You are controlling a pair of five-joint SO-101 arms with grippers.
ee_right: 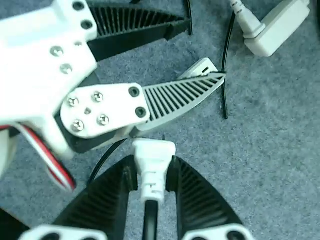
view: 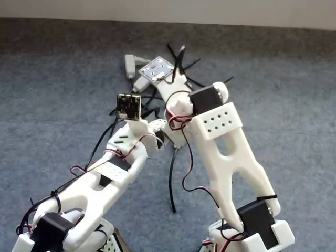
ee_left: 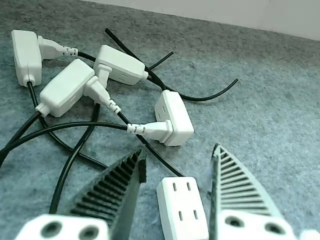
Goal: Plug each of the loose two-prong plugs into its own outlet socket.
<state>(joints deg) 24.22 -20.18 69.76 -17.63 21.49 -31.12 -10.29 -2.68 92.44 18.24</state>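
Beside the empty outlet socket (ee_left: 182,207), straddled by the left gripper (ee_left: 178,151) with jaws spread, the right gripper (ee_right: 151,167) clamps a loose white plug (ee_right: 153,151), not yet inserted; beyond that socket, another plug (ee_left: 159,131) looks seated.

The outlet socket (ee_left: 182,212) between the left tool's (ee_left: 178,155) fingers (ee_left: 114,186) is cut off by the view's edge.

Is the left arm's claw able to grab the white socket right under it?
Not yet. The left gripper is open and sits over the outlet socket, one jaw on each side. Nothing lies between the jaws and the socket, but the claw must go lower to catch it.
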